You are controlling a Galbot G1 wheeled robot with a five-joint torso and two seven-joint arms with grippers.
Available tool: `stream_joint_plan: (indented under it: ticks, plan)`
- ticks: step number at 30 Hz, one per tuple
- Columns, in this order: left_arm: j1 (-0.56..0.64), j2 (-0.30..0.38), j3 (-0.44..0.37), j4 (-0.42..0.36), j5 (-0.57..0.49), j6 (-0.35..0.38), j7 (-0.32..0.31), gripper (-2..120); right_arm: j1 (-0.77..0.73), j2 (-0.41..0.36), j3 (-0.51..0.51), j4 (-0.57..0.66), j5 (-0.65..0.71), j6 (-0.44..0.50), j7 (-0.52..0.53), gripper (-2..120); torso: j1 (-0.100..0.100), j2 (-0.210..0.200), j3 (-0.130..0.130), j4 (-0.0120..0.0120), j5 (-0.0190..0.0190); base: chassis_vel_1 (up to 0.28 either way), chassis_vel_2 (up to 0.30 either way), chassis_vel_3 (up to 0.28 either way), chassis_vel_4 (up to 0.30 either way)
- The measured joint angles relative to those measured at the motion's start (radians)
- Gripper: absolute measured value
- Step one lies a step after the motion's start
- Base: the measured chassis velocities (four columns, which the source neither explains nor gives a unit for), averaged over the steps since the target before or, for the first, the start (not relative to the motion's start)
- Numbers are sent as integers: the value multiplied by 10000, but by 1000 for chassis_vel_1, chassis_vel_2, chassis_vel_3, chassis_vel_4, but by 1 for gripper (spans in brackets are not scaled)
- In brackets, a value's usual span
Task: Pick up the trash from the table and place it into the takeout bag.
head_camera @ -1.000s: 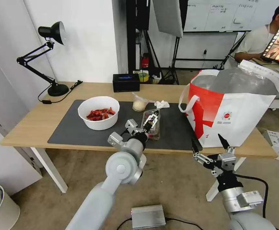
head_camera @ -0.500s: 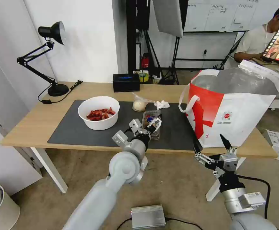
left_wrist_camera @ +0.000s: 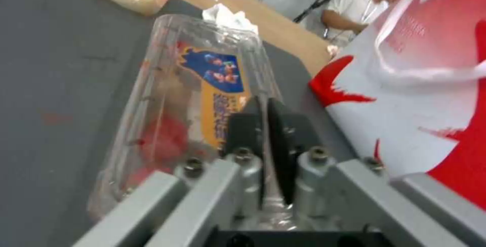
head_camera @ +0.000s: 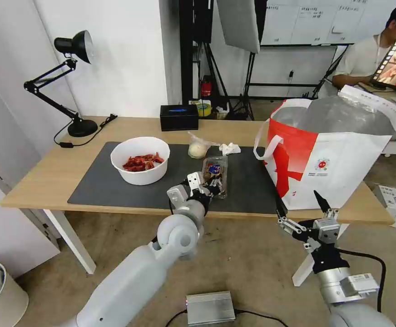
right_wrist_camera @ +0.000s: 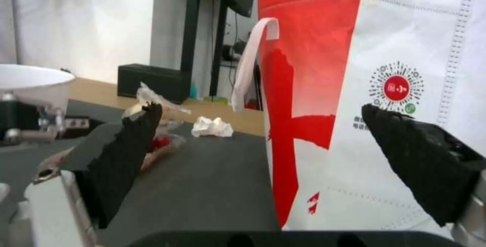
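The left gripper [head_camera: 210, 183] has its jaws closed tight on the near end of the clear clamshell tray [head_camera: 216, 174], which lies on the table's [head_camera: 39, 181] dark mat [head_camera: 116, 193] just left of the takeout bag [head_camera: 339, 154]. The right gripper [head_camera: 301, 208] hangs above table height, just off the table edge in front of that bag, jaws spread wide and holding nothing. The white bowl [head_camera: 140, 160], the small clear bag [head_camera: 198, 148] and the crumpled tissue [head_camera: 229, 148] sit on the mat, farther left of the takeout bag.

Taking the takeout bag [head_camera: 339, 150] as the mark: its mouth stands open upward, foil lining showing. Bare dark mat [head_camera: 252, 190] separates it from the clamshell tray [head_camera: 216, 175]. Beyond the tray, farther from the bag, the white bowl [head_camera: 140, 160] blocks; behind, the tissue [head_camera: 230, 148] and small bag [head_camera: 198, 147] crowd the counter [head_camera: 48, 177].
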Motion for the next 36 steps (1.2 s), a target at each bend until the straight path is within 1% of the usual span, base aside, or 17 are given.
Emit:
stream_joint_plan:
  ticks: [2, 4, 5, 7, 8, 10, 11, 14, 15, 18, 19, 22, 23, 26, 27, 30, 36]
  plan:
    - [-4, 45, 43, 9, 68, 24, 5, 1, 8, -42, -23, 12, 124, -48, 12, 100, 0, 0, 0, 0, 0, 0, 0, 0, 0]
    - [-3, 146, 139, 39, 265, 68, 101, 0, 73, -294, -161, 258, 1082, -698, 174, 100, 0, 1, 0, 0, 0, 0, 0, 0, 0]
    - [-3, 146, 139, 39, 265, 68, 101, 0, 73, -294, -161, 258, 1082, -698, 174, 100, 0, 1, 0, 0, 0, 0, 0, 0, 0]
    - [-20, 179, 239, 66, 318, 115, 180, 0, 255, -529, -164, 431, 2008, -1311, 405, 100, 0, 0, 0, 1, 0, 0, 0, 0, 0]
    - [-20, 179, 239, 66, 318, 115, 180, 0, 255, -529, -164, 431, 2008, -1311, 405, 100, 0, 0, 0, 1, 0, 0, 0, 0, 0]
    - [-31, 205, 316, 97, 382, 135, 204, 0, 460, -721, -172, 589, 3068, -1943, 700, 100, 1, 0, 0, -1, 0, 0, 0, 0, 0]
    - [-31, 205, 316, 97, 382, 135, 204, 0, 460, -721, -172, 589, 3068, -1943, 700, 100, 1, 0, 0, -1, 0, 0, 0, 0, 0]
    - [-35, 234, 386, 173, 456, 141, 208, 0, 825, -997, -256, 683, 4663, -2729, 1162, 100, 0, 0, 0, 0, 0, 0, 0, 0, 0]
    - [-35, 234, 386, 173, 456, 141, 208, 0, 825, -997, -256, 683, 4663, -2729, 1162, 100, 0, 0, 0, 0, 0, 0, 0, 0, 0]
    - [-41, 261, 411, 213, 459, 141, 208, 0, 1151, -1201, -345, 671, 5931, -3229, 1546, 100, 0, 0, 0, 0, 0, 0, 0, 0, 0]
    - [-41, 261, 411, 213, 459, 141, 208, 0, 1151, -1201, -345, 671, 5931, -3229, 1546, 100, 0, 0, 0, 0, 0, 0, 0, 0, 0]
    - [-46, 266, 445, 251, 452, 130, 198, 0, 1532, -1379, -456, 559, 7200, -3507, 1904, 100, 1, 0, 0, 0, 0, 0, 0, 0, 0]
    - [-46, 266, 445, 251, 452, 130, 198, 0, 1532, -1379, -456, 559, 7200, -3507, 1904, 100, 1, 0, 0, 0, 0, 0, 0, 0, 0]
    - [-193, 131, 648, 494, 428, 88, 175, 0, 1744, -1383, -482, 488, 8379, -3620, 2267, 100, 0, 0, 1, 3, 1, 0, 0, 0, 0]
    - [-193, 131, 648, 494, 428, 88, 175, 0, 1744, -1383, -482, 488, 8379, -3620, 2267, 100, 0, 0, 1, 3, 1, 0, 0, 0, 0]
    - [-522, -97, 1073, 744, 330, 53, 180, 0, 1911, -1251, -281, 482, 9533, -3832, 2713, 100, 0, 0, 0, -7, 0, 0, 0, 0, 0]
    - [-615, -94, 1104, 874, 223, -63, 168, 0, 2596, -1285, -361, 141, 10339, -4133, 2995, 100, 0, 1, 1, 1, 1, 0, 0, 0, 0]
